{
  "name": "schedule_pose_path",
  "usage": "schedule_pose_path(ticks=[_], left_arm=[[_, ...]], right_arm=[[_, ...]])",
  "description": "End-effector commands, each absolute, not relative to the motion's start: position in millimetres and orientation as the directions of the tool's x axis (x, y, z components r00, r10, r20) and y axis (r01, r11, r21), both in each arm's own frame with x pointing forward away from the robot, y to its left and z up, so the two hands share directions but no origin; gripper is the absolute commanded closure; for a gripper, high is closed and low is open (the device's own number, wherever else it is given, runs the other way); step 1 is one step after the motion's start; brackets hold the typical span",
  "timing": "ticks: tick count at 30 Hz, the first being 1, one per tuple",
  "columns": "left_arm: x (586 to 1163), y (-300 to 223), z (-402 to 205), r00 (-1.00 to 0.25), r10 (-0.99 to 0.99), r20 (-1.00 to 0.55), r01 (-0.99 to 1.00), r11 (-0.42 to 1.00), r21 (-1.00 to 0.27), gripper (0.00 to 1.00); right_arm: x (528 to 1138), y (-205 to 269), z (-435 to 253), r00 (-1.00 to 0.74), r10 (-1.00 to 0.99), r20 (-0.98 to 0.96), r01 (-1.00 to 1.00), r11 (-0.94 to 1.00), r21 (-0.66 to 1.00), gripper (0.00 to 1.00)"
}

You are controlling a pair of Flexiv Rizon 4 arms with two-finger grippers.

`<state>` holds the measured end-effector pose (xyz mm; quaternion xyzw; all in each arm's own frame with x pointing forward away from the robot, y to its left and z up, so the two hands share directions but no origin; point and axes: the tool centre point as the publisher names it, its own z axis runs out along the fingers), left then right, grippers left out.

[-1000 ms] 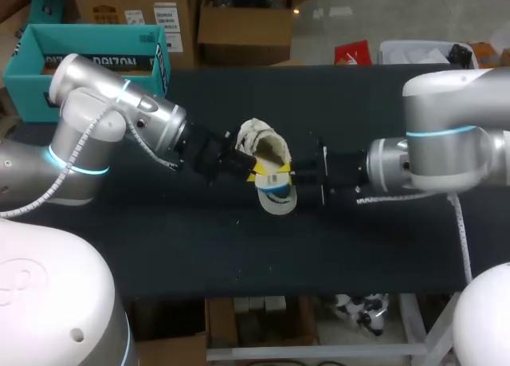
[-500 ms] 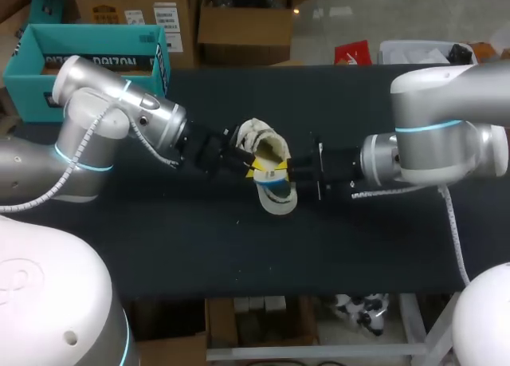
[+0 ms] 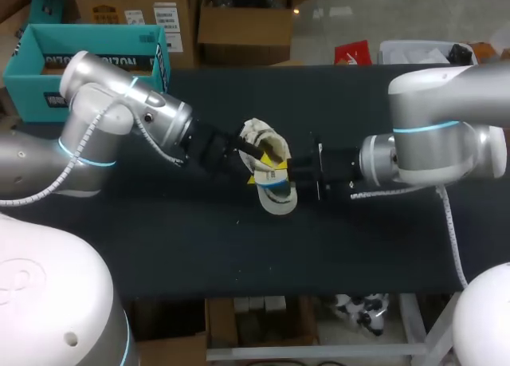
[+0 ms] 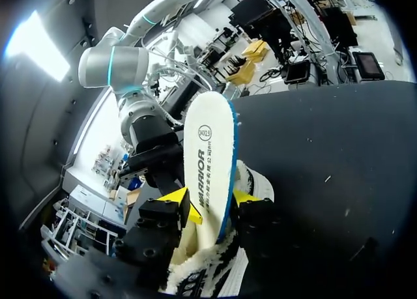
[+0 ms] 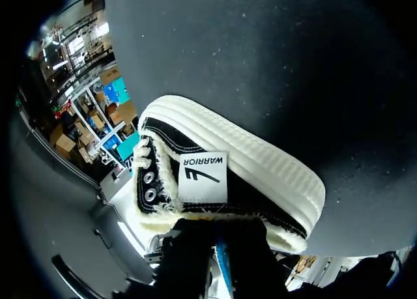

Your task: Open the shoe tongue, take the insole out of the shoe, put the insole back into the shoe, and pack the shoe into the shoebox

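Observation:
The black shoe (image 3: 256,133) with a fleecy cream lining lies mid-table, its white, blue-edged insole (image 3: 277,197) sticking out toward the front edge. My left gripper (image 3: 252,173) comes in from the left. In the left wrist view its yellow fingertips (image 4: 179,200) stand apart on either side of the insole (image 4: 208,162), above the shoe's lining (image 4: 202,276). My right gripper (image 3: 292,175) meets the insole from the right. In its own view its dark fingers are pinched on the insole's blue edge (image 5: 221,263), under the shoe's side (image 5: 260,175).
The teal shoebox (image 3: 84,43) stands open at the table's far left corner, behind my left arm. Dark tabletop (image 3: 239,254) stretches in front of the shoe toward the near edge.
My left gripper's fingers have spread apart around the insole. The right arm has moved in to the left, closer to the shoe, and the shoe has stayed in about the same place.

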<state>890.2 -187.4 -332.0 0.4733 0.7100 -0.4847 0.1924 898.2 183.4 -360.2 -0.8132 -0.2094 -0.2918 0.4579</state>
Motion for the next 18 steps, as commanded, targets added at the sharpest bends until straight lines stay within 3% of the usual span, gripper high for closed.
schedule_pose_path(ticks=[1,4,13,15,16,18], left_arm=[[880.0,-186.6,-331.0,-0.469,0.469,-0.749,0.867,0.083,-0.491,0.67],[877.7,-185.6,-330.0,-0.465,0.469,-0.751,0.869,0.080,-0.488,0.73],[872.9,-181.9,-326.0,-0.463,0.466,-0.754,0.871,0.080,-0.485,0.62],[870.8,-183.2,-325.6,-0.453,0.469,-0.758,0.875,0.072,-0.478,0.67],[870.0,-184.0,-325.6,-0.450,0.471,-0.759,0.877,0.071,-0.476,0.94],[868.9,-185.5,-325.3,-0.439,0.473,-0.764,0.883,0.067,-0.465,1.00]], right_arm=[[901.8,182.6,-364.0,0.743,0.067,0.666,0.606,-0.491,-0.626,1.00],[901.9,180.3,-363.4,0.747,0.060,0.663,0.596,-0.502,-0.626,1.00],[901.4,178.2,-359.2,0.744,0.054,0.666,0.590,-0.520,-0.617,1.00],[902.0,177.9,-359.9,0.746,0.052,0.664,0.588,-0.520,-0.619,1.00],[902.1,177.6,-360.6,0.746,0.050,0.664,0.588,-0.520,-0.620,1.00],[902.1,177.5,-361.1,0.747,0.048,0.663,0.586,-0.519,-0.622,1.00]])
